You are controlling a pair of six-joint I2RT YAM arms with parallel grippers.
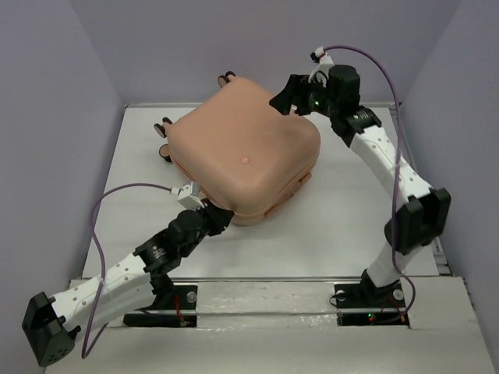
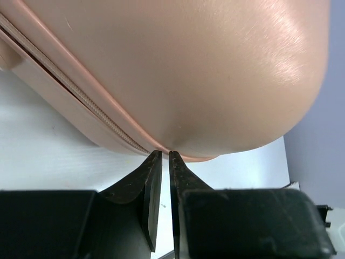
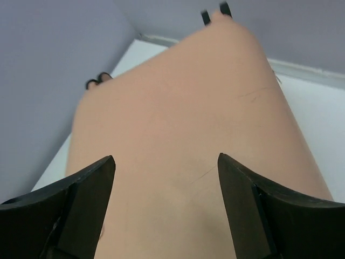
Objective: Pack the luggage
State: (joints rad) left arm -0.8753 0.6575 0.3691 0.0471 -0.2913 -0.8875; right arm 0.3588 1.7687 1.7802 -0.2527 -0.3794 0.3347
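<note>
Pale lilac walls are closing in a white bench (image 1: 343,226), and the peach-pink suitcase (image 1: 245,156) is lying flat across its middle with the lid down, caster wheels (image 1: 165,128) pointing far left. I am holding my left tool (image 2: 165,155) at the near corner, jaws drawn almost together with only a slit between them, tips touching the edge beside the zipper seam (image 2: 81,100). I cannot tell whether they are pinching anything there. My right tool (image 3: 167,162) is hanging over the far right corner, jaws spread wide and gripping nothing. I am worrying about the glossy, rounded shell. With nothing bracing it, a tug from the left tool could be sending the case skidding, or the tips slipping off.
</note>
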